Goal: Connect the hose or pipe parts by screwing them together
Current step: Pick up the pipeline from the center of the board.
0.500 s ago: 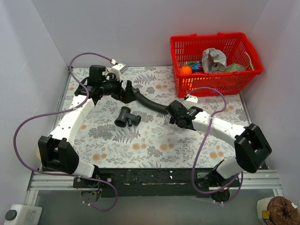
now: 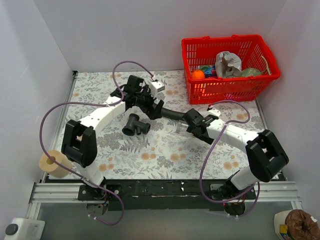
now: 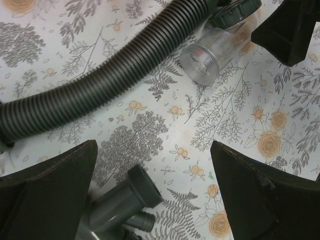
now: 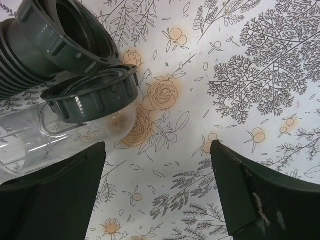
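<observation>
Here was the table, covered edge to edge in a floral-printed cloth (image 2: 165,150) of grey ferns and orange roses, and boxed in by plain pale walls (image 2: 150,35) at the back and both sides. At the far right corner stood a red plastic mesh basket (image 2: 220,89) with an orange ball (image 2: 198,75) and some crumpled odds inside. A beige roll of tape (image 2: 52,164) sat at the near left edge, and purple cables (image 2: 212,160) looped over both arms.

Mid-table, the long black ribbed flexible hose (image 2: 172,114) lay flat on the cloth, running between the two grippers. The left gripper (image 2: 152,107) hovered over its left end with the jaws spread wide and nothing in them. In the left wrist view mostly bare cloth showed between its fingers (image 3: 50,195), with the hose crossing well ahead of them. The short dark grey plastic T-shaped fitting (image 2: 135,125) lay apart from the hose, just on the near side of that gripper. It poked in beside the left finger, and contact couldn't be made out.

Over at the hose's right end, the right gripper (image 2: 192,120) was also gaping, holding nothing. In the right wrist view the hose's ridged collar sat up left, just beside a clear plastic tube (image 4: 25,145) wearing a grey ring nut (image 4: 92,97).
</observation>
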### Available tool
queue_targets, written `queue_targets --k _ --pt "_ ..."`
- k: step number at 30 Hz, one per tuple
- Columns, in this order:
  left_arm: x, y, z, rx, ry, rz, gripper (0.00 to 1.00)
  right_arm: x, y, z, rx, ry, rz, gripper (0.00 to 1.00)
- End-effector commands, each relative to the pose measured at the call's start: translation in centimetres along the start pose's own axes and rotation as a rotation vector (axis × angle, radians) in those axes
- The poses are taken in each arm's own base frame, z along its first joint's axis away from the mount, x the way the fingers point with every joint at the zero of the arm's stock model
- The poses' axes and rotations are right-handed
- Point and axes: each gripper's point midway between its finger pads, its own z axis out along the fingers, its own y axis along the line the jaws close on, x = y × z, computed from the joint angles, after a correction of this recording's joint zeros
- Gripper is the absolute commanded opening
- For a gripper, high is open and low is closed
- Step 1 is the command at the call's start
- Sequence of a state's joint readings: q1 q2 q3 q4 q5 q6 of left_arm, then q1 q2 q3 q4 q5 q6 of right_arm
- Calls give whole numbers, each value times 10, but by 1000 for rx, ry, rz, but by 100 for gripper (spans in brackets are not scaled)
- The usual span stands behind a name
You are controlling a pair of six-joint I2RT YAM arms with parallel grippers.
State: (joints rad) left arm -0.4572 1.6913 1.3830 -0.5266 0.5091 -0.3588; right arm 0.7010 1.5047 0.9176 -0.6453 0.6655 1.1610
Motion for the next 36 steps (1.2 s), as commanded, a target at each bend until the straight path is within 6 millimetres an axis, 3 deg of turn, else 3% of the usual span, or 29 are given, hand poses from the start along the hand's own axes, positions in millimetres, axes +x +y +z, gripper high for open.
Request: queue_targets --k 1,5,8,14,19,28,29,33,34,35,36 --pt "-30 -5 16 10 -55 141 98 -4 6 -1 -47 -1 92 92" --pt "-38 -2 35 32 -83 203 98 -27 14 -34 -212 -48 186 88" --pt "-45 -1 53 46 -111 250 98 -38 21 -46 -308 -85 247 86" --pt "-40 3 89 58 -82 361 98 -45 24 -48 -284 -90 241 86" --pt "-18 4 119 110 -38 440 98 -42 16 -48 -279 -95 249 84" --pt "-5 11 138 118 -14 528 97 -40 -13 -62 -350 -128 287 81" --pt "-2 11 139 118 -8 540 82 -42 -14 -66 -366 -134 295 80" --pt "13 20 135 75 27 574 44 -44 -21 -71 -365 -139 302 79" --pt "14 22 133 63 22 587 40 -43 -22 -71 -362 -137 302 79" --pt "28 22 133 66 44 583 38 -43 -23 -72 -369 -137 308 78" --pt "25 22 127 56 38 601 36 -44 -23 -73 -371 -139 310 78"
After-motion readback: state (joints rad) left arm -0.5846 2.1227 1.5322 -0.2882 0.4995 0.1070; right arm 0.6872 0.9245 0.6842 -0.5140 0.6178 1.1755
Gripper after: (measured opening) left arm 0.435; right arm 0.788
